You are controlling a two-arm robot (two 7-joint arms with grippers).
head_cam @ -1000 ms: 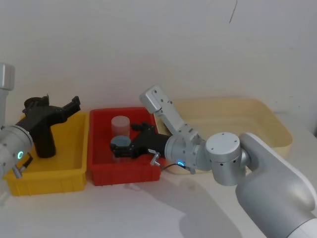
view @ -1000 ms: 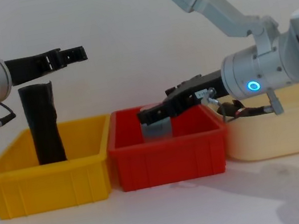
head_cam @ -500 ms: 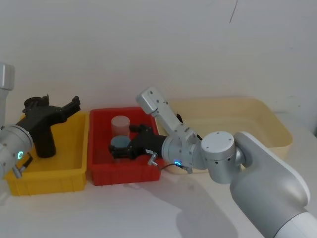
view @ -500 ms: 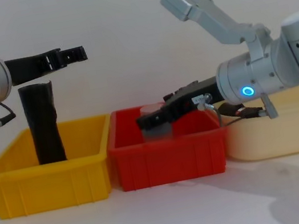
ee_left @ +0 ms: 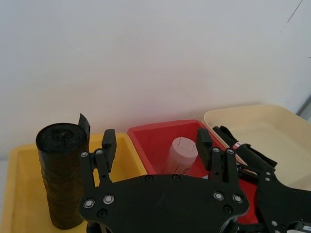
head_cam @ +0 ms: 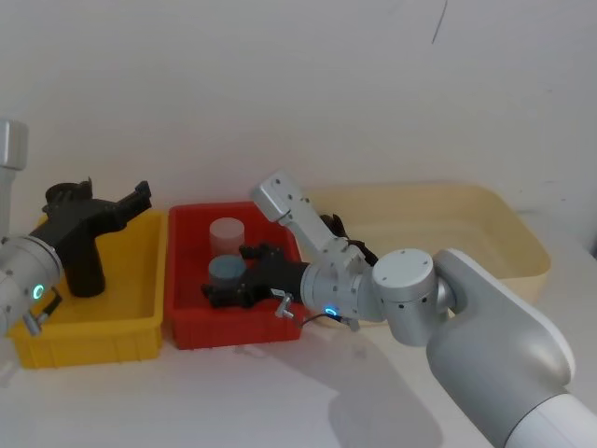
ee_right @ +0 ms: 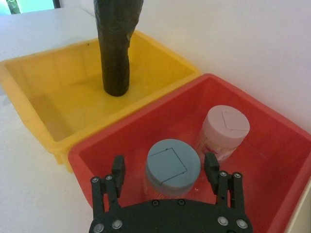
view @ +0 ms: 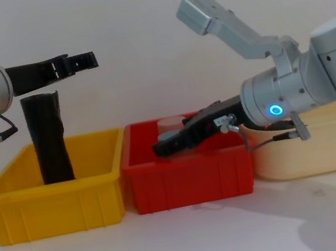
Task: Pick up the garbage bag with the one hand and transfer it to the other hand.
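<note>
White wall [head_cam: 280, 75] behind, white table [head_cam: 187, 401] below. Three bins in a row on it: yellow bin [head_cam: 84, 341] on my left, red bin [head_cam: 233, 207] in the middle, cream bin [head_cam: 448, 191] on my right.

Left pincer [view: 85, 61], green-ring arm: level above the yellow bin, fingers spread, holding nothing. Plain black roll [view: 47, 137] stands upright in that bin, below and just beside the pincer, not touching it.

Right pincer [ee_right: 164, 166], blue-ring arm: reaches down into the red bin, fingers spread, one on each side of the blue-lidded jar [head_cam: 224, 271]. Can't tell whether the fingers touch it. Pink-lidded jar [ee_right: 226, 127] stands upright just behind the blue one.

Garbage bag [ee_left: 226, 136]: black, with a red-and-white band, lying at the near-red end of the cream bin, behind my right arm. Neither pincer is on it. Can't tell how much of it rests on the bin's rim.
</note>
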